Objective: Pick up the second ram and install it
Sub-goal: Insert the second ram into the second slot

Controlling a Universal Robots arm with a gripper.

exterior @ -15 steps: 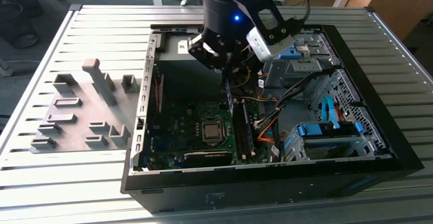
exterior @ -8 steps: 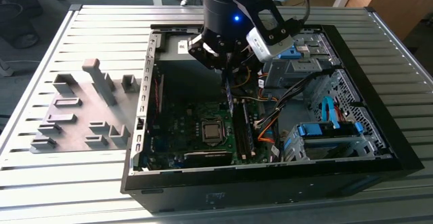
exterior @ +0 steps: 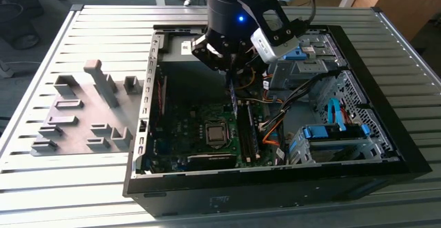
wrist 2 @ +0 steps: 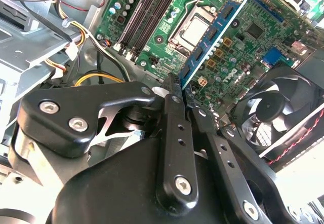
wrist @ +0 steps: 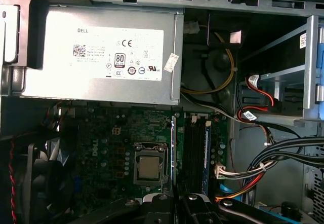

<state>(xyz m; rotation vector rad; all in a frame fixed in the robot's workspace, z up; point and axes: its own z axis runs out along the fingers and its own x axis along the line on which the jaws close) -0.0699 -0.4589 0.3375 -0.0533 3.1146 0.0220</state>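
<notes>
I'm looking into the open computer case (exterior: 406, 150), which lies on its side on the slatted table (exterior: 69, 186). Inside it sit the green motherboard (exterior: 186, 130) with the processor in its socket (exterior: 216, 133), the grey power supply (wrist: 101, 57) against one wall, a black fan (wrist 2: 276, 115), and a metal drive cage (exterior: 331, 145) with blue clips on the exterior view's right. One memory stick (wrist: 206, 153) with a blue edge is already seated in the memory slots (wrist: 192, 148) beside the socket.

Outside the case, on the exterior view's left, stands the grey plastic tray (exterior: 76, 119) with its upright blocks. Bundles of black, yellow and orange cables (wrist: 253, 168) run close beside the slots, between them and the drive cage.

My gripper (exterior: 231, 65) hangs over the middle of the case, fingers clamped on the second ram (wrist 2: 212, 36). In the exterior view the stick hangs edge-on below the fingers, above the motherboard. Its long axis runs parallel to the slots, and in the first wrist view its thin edge lies between the socket and the seated stick
</notes>
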